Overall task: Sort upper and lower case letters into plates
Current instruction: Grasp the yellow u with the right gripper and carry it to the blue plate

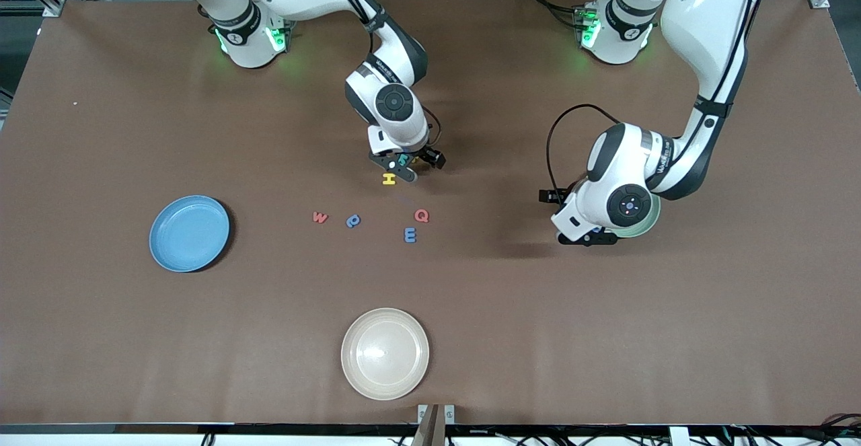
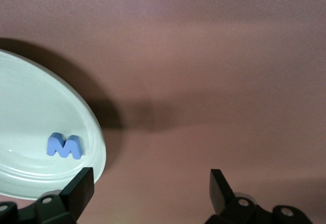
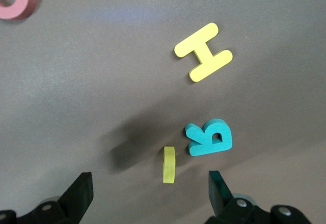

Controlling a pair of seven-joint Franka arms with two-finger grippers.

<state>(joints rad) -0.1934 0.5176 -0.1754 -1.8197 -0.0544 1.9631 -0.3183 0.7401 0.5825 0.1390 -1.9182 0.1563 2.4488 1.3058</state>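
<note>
Hovering with fingers spread, right claw [image 3: 147, 196] overlooks chunky teal R [image 3: 210, 137]; left claw [image 2: 152, 193] gapes beside glossy mint plate [image 2: 30, 96].

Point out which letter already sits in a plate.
The blue W, lying in the mint green plate under the left gripper. The yellow H, red Q, blue E and red w lie on the bare table.

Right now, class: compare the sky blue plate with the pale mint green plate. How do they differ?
The sky blue plate lies in the open toward the right arm's end of the table, while the mint green plate is mostly hidden under the left arm. The blue plate holds nothing; the mint plate holds a blue W. The left hand hangs open beside the mint plate; no hand is near the blue one. Both are round and shallow.
</note>
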